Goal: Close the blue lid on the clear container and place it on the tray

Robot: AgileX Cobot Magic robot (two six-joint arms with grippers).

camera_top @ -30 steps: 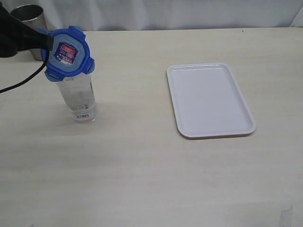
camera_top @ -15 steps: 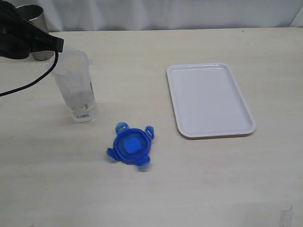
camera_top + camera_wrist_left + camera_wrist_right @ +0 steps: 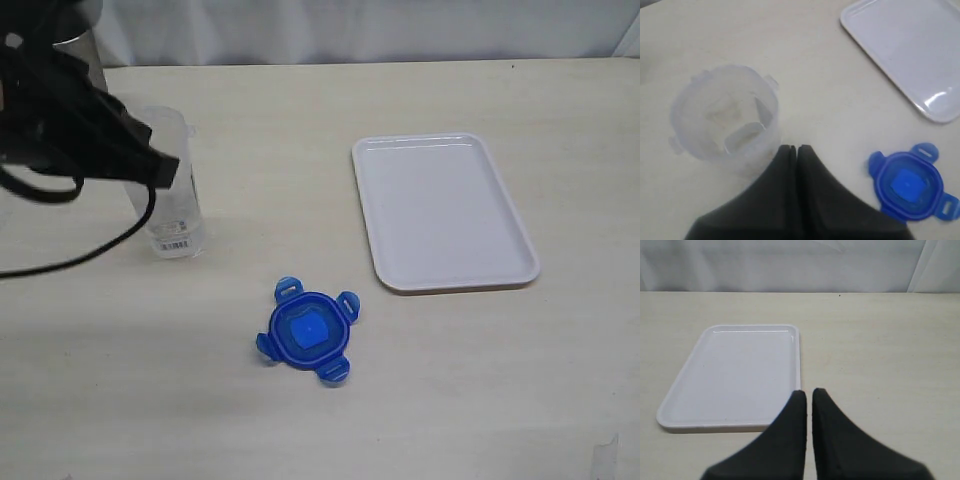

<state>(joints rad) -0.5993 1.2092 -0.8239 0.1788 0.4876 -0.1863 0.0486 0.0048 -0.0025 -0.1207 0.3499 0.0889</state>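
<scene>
Presently, my left end effector [image 3: 794,147] has its two fingers pressed together with nothing between them. The tips sit right against the upper wall of the clear container [image 3: 725,117], just under its rim; whether they actually touch the plastic I cannot tell. In the exterior view my left end effector [image 3: 168,170] and the arm behind it cross in front of the clear container [image 3: 178,205] and hide part of it.

The container stands upright on the desk [image 3: 450,400] with its mouth open. A barcode sticker shows near its base.

The blue lid [image 3: 306,329] is not on the container. It lies flat on the desk, well apart from my left fingertips, on the tray side of them and down at desk level. Its four flaps stick outward, and the face turned up shows a lighter blue square at the centre. The left wrist view gives the same finding for the blue lid [image 3: 906,186].

The tray [image 3: 445,210] rests flat on the desk, farther from my left end effector than the lid, and apart from the lid.

My right end effector [image 3: 807,391] is likewise closed and grips nothing. The tray [image 3: 735,375] lies well ahead of its tips and to one side, with clear distance between them.
</scene>
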